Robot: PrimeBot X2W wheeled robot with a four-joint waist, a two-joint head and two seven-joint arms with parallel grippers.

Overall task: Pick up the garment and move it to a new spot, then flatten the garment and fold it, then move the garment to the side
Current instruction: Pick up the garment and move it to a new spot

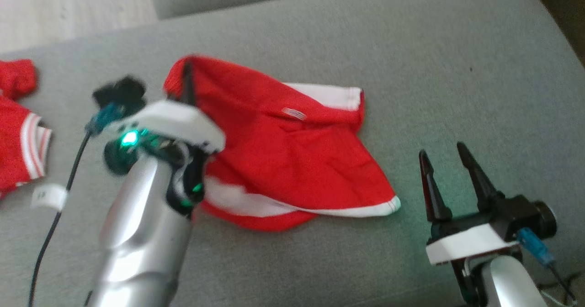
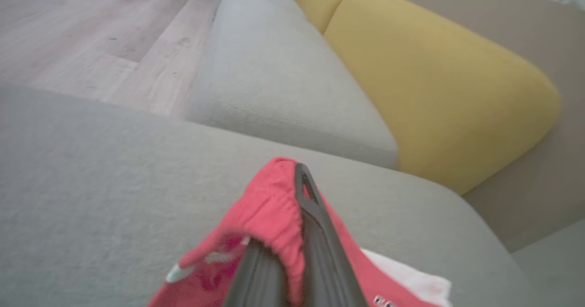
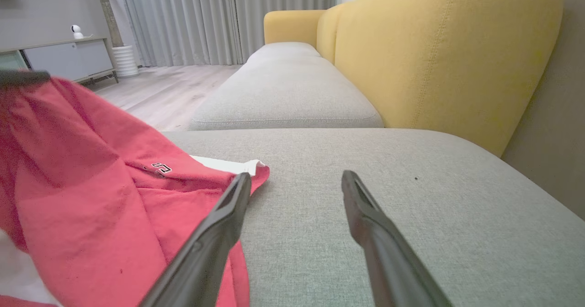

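garment (image 1: 292, 161) pinched in clamped left hand (image 1: 187, 69), right hand (image 1: 442, 150) spread wide, empty.

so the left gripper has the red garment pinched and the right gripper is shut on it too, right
Not quite. The left gripper does have the red garment pinched, but the right gripper is open, its fingers apart above the grey cushion, holding nothing. The right wrist view shows it.
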